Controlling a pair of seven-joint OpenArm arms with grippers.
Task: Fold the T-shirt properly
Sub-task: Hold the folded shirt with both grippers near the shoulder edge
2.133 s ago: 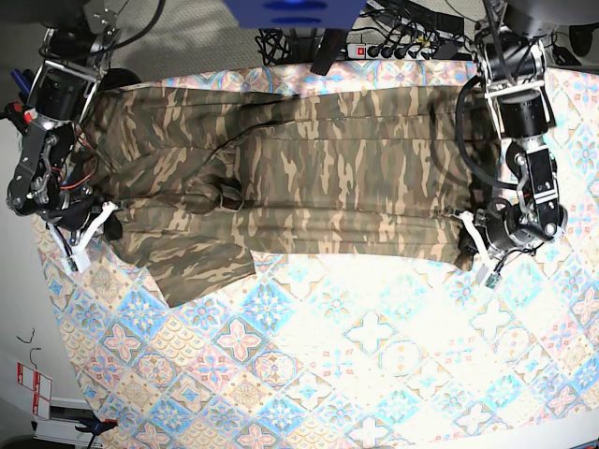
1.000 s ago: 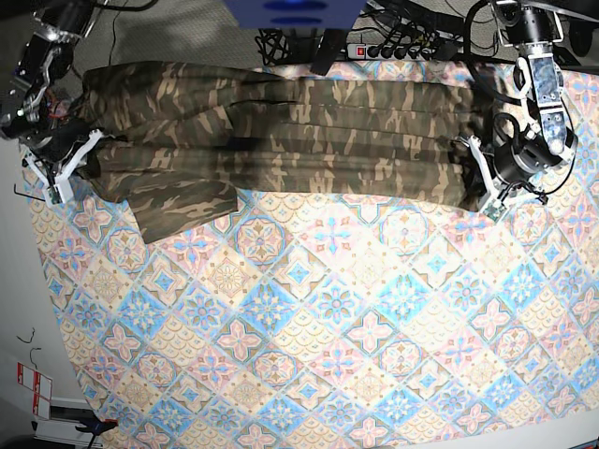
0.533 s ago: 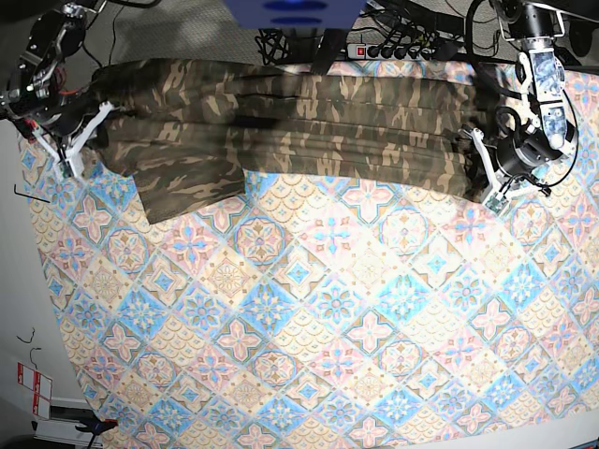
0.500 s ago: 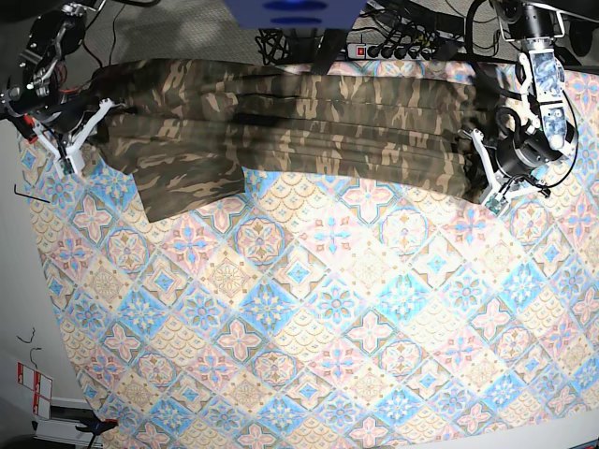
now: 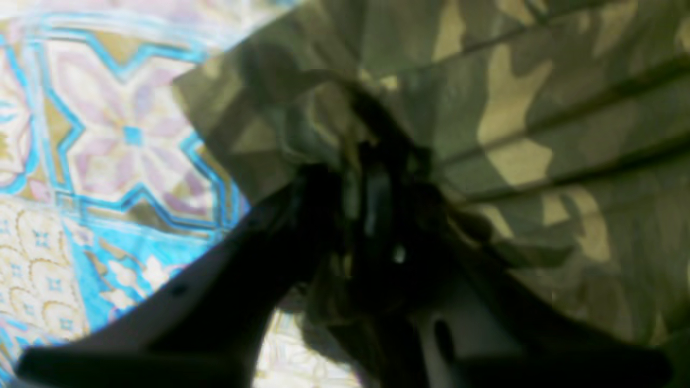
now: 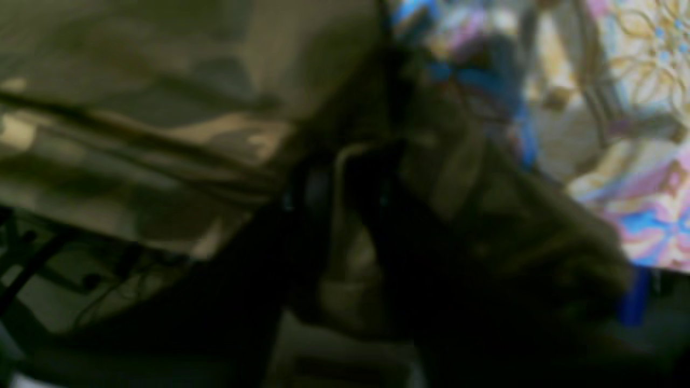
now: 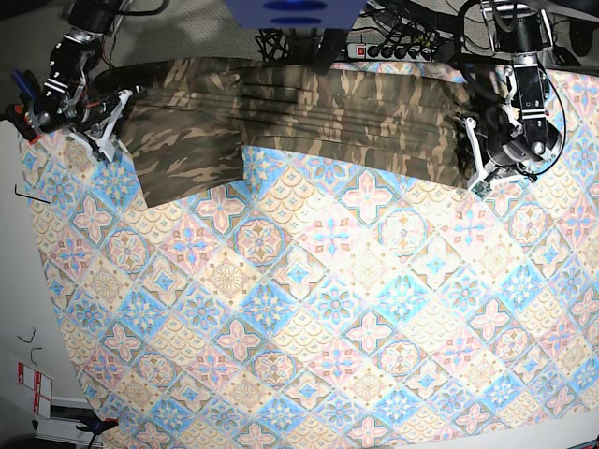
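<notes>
The soft cloth T-shirt in olive, brown and tan camouflage print lies as a long, narrow, pleated band across the far edge of the pastel blue, pink and cream diamond-patterned tablecloth, reaching from one arm to the other in the base view. One short sleeve spreads flat towards the near side, at the end beside the right arm, and overlaps the patterned cloth. The black-and-white right gripper stands at that sleeve end, at the cloth's edge; in the right wrist view the dark fingers appear with a pale strip of camouflage fabric between them, but the picture is too blurred to tell whether the jaws press on it or stand released. The black-and-white left gripper stands at the opposite end of the band, touching the bunched hem. In the left wrist view its dark fingers straddle a gathered fold of the camouflage shirt, whose corner lies over a blue star motif of the tablecloth; whether that fold is clenched or let go cannot be told from the blurred, shadowed view. Beyond the far edge of the table a white power strip with dark cables and a blue housing are visible. The near part of the tablecloth carries only its repeating flower-and-diamond pattern.
</notes>
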